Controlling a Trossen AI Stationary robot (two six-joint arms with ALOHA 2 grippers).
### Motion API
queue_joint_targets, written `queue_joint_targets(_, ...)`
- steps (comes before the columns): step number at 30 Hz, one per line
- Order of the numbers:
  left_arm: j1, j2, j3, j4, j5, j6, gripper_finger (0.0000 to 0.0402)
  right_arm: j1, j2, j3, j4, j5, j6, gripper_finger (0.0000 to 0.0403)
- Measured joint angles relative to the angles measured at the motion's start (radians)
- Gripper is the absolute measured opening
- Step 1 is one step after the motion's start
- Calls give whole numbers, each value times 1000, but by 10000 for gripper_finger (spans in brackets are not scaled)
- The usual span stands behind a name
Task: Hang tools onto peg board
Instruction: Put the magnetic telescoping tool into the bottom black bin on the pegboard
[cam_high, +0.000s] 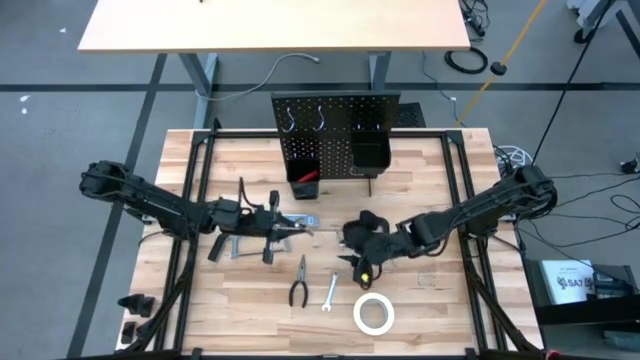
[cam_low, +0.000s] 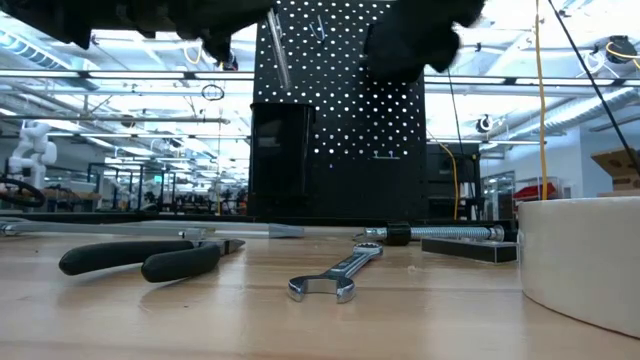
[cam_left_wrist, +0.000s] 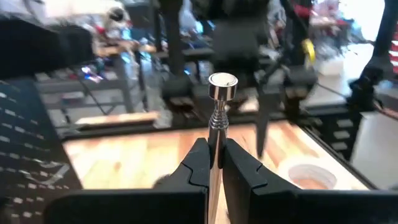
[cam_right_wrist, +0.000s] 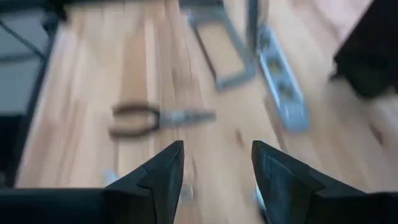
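Tape roll (cam_high: 373, 313) near front table edge (cam_high: 300, 352).

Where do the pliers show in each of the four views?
High view: pliers on the table, front centre, left of the wrench.
Low view: lying left foreground, wrench to their right.
Left wrist view: not in it.
Right wrist view: blurred, mid-left.
Shared landmark: the wrench beside them.

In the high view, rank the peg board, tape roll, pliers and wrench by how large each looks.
1. Peg board, clearly the largest.
2. Tape roll and pliers: the round roll covers more area, the pliers are longer; too alike to rank.
3. Wrench, thinnest and smallest.
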Motion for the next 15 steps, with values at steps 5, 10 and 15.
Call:
queue_joint_targets(5,33,-62,5,12,-106,20,18,29,1,0,-111,119,-11,181)
queue_joint_targets(10,95,-119,34,12,-220,47,18,31,1,0,-147,255,-8,181)
queue_joint_targets(15,183,-134,59,4,-270,101,18,30,2,0,-147,284,-11,181)
